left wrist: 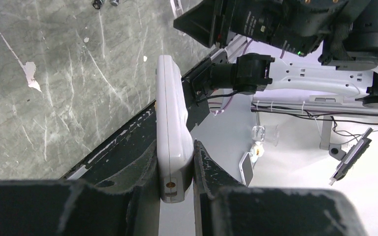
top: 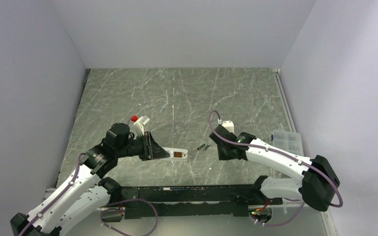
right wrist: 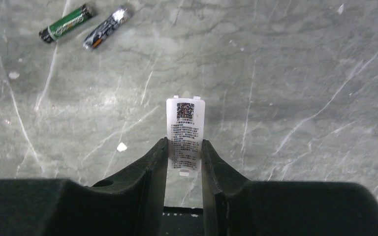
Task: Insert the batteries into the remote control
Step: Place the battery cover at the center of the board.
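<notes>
While the left hand (left wrist: 175,147) clenches the remote (left wrist: 170,108) and the right hand (right wrist: 184,147) pinches what looks like its cover (right wrist: 186,115), batteries (right wrist: 66,23) lie loose on the surface (right wrist: 300,73); a nudge could roll them.

Left arm (top: 74,191) and right arm (top: 280,157) are extended inward, each gripper clamped.
The jaws of the left gripper (left wrist: 175,152) are pressed against the sides of the remote control (left wrist: 170,108); a white battery cover (right wrist: 187,123) is pinched by the right gripper (right wrist: 184,147).
</notes>
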Motion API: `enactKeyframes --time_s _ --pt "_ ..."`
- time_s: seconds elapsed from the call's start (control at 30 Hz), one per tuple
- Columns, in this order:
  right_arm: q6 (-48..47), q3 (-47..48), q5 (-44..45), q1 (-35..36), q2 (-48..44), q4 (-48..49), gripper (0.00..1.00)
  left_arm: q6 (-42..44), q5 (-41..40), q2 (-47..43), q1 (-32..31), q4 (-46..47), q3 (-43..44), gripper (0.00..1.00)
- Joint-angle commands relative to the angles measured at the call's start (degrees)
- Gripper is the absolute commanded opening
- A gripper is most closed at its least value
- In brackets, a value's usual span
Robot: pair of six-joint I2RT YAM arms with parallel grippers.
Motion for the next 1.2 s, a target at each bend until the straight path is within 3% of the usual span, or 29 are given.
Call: enactKeyframes --time_s 0.0,0.47,0.73,0.9,1.17 --pt "-3.4 0.1 -1.1 -3.8 1.2 5.0 0.26 0.1 1.6 -0.5 -0.2 1.7 0.9 0.00" --pt "-6.9 -1.6 -8.0 -12.8 7.3 12.0 0.28 0.0 2.2 -0.7 -0.2 1.4 0.9 0.00" --pt "-7.3 -1.0 -8.9 -14.0 9.9 12.4 0.36 0.0 2.1 -1.2 -0.2 1.2 0.7 0.00" --pt "-7.2 -0.8 -9.0 -14.5 10.3 11.9 0.46 -0.4 2.2 -1.2 -0.2 1.7 0.1 0.00" --pt "-6.8 0.9 -9.7 -14.5 4.6 9.7 0.51 -0.3 2.4 -1.0 -0.2 1.8 0.3 0.00"
